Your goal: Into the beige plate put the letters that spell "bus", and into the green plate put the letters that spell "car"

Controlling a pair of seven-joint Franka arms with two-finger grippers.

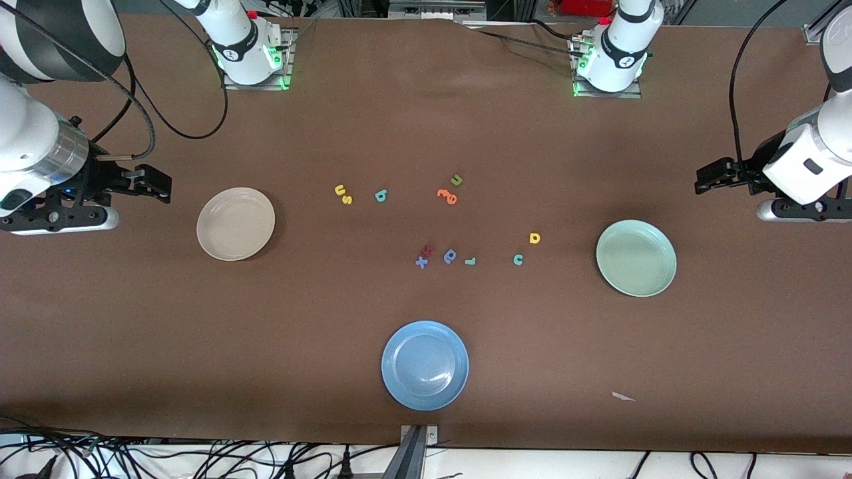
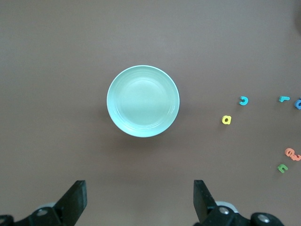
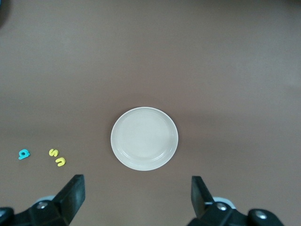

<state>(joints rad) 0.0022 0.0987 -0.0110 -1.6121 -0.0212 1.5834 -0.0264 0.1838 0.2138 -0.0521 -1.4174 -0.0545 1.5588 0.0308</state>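
The empty beige plate point(image 1: 235, 223) point(image 3: 144, 138) lies toward the right arm's end, the empty green plate point(image 1: 636, 258) point(image 2: 143, 101) toward the left arm's end. Between them on the table lie the yellow "u" point(image 1: 339, 191) point(image 3: 60, 161), yellow "s" point(image 1: 347, 199) point(image 3: 53, 152) and teal "b" point(image 1: 381, 195) point(image 3: 23, 154). Nearer the green plate are the yellow "a" point(image 1: 534, 237) point(image 2: 226, 119), teal "c" point(image 1: 518, 259) point(image 2: 243, 100) and teal "r" point(image 1: 470, 261) point(image 2: 284, 99). My right gripper point(image 1: 163, 186) point(image 3: 138, 195) hangs open beside the beige plate. My left gripper point(image 1: 702, 181) point(image 2: 140, 197) hangs open beside the green plate. Both are empty.
A blue plate point(image 1: 425, 365) sits nearest the front camera. Other letters lie mid-table: a green "u" point(image 1: 456, 179), two orange letters point(image 1: 447, 196), a blue rounded letter point(image 1: 450, 256), a blue "x" point(image 1: 421, 263) and a dark red one point(image 1: 429, 250). A paper scrap point(image 1: 623, 397) lies near the front edge.
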